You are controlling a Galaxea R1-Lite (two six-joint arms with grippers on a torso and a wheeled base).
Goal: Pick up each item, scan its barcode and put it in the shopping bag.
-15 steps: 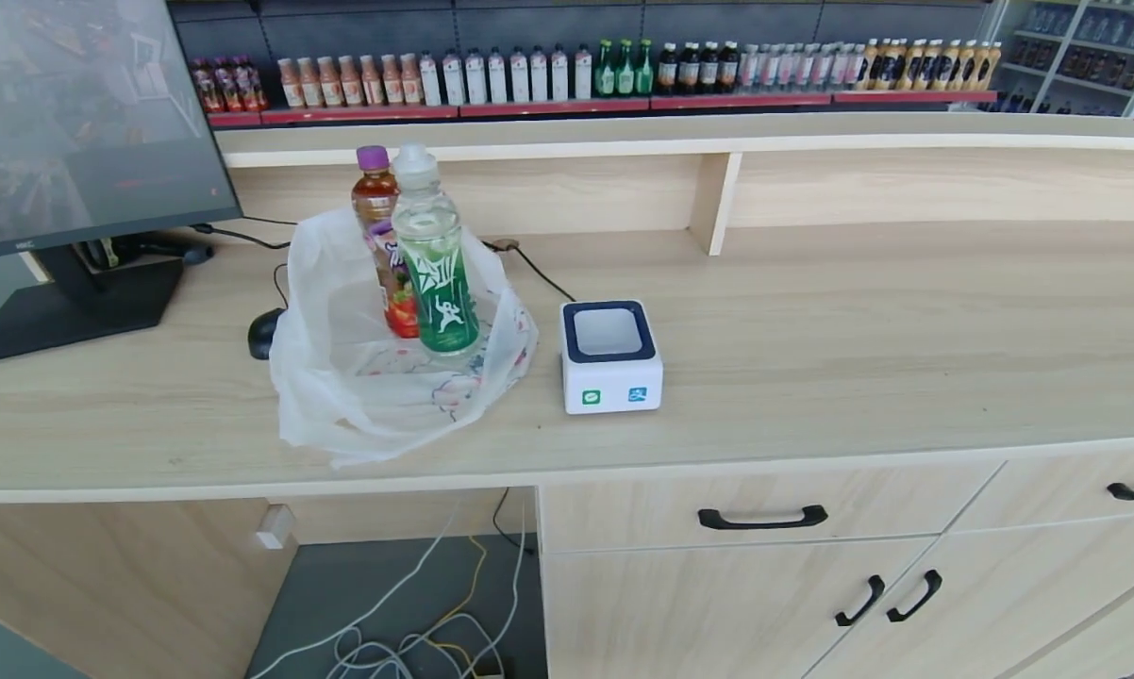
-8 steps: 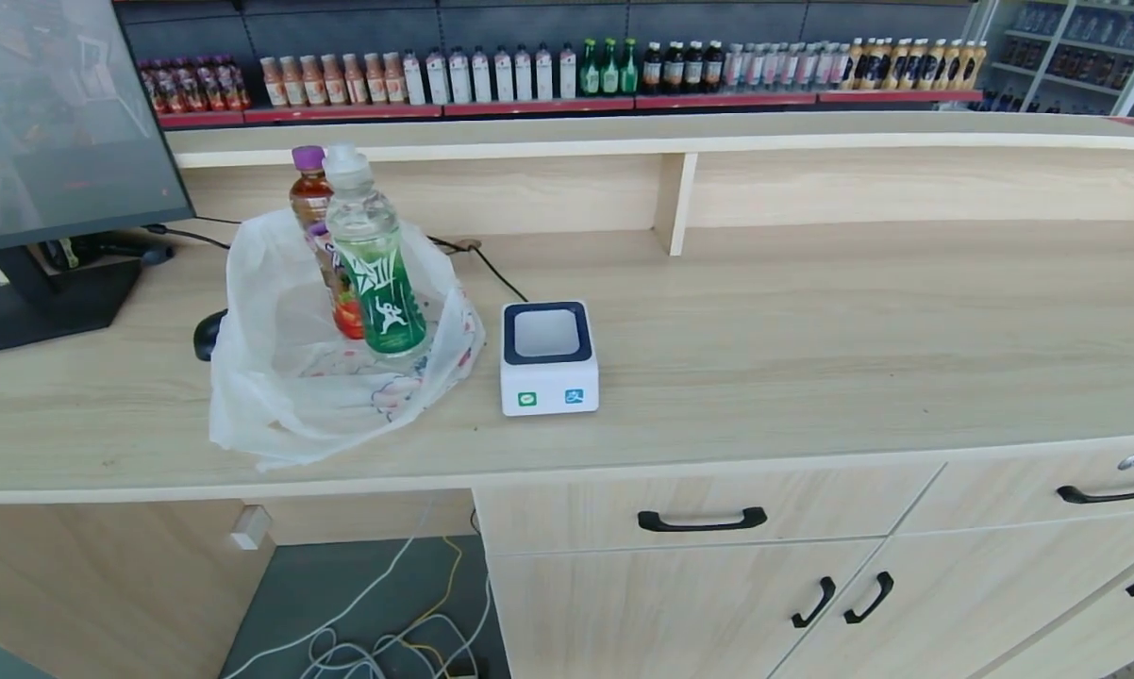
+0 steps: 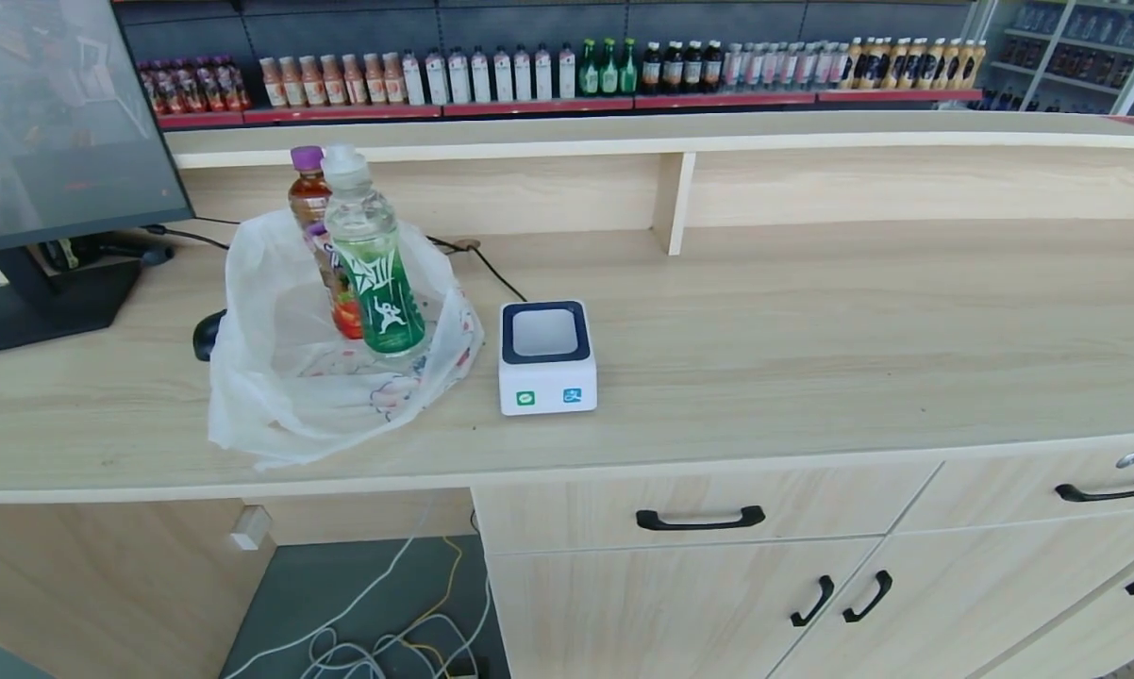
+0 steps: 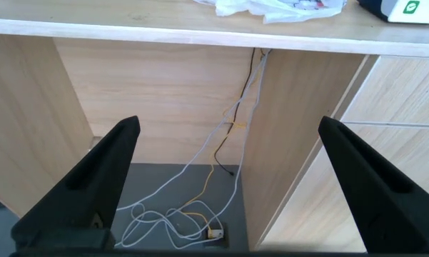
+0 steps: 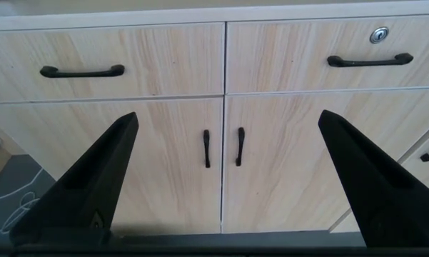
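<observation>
A white plastic shopping bag lies open on the wooden counter, with two bottles standing in it. One is a clear bottle with a green label. Behind it is a brown tea bottle with a purple cap. A white cube scanner with a dark-rimmed window sits just right of the bag. My left gripper is open at about counter height, facing the gap under the counter, with the bag's edge above. My right gripper is open and empty, facing the cabinet front.
A monitor on a black stand and a mouse are at the counter's left. A raised ledge runs along the back. Loose cables lie under the counter. Drawers with black handles sit below.
The head camera swung so the whole picture slid left about a second ago, then held still. The bag, bottles and scanner have not moved on the counter.
</observation>
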